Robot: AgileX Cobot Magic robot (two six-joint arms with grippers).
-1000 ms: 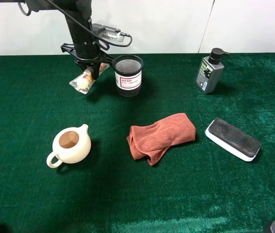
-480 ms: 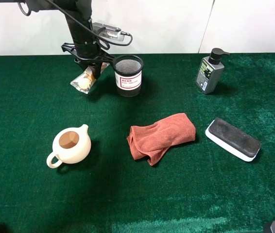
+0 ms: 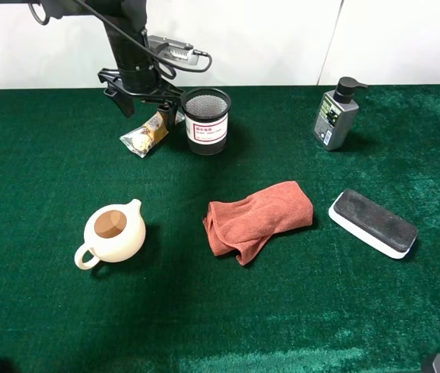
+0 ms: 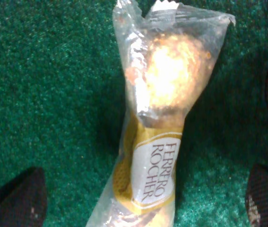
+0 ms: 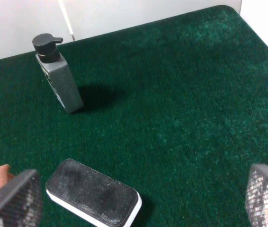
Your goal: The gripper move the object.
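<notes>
The Ferrero Rocher packet [image 4: 153, 132] lies on the green table [image 3: 49, 311] toward the far edge, just beside the mesh cup [image 3: 204, 120]. Only the left wrist view shows its label and the left pincer [image 3: 144, 107] spread clear of it. The right pincer [image 5: 138, 196] is also spread.

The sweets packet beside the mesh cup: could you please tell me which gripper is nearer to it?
Left. The left gripper is open directly over the sweets packet; the right gripper is far off, near the eraser.
</notes>
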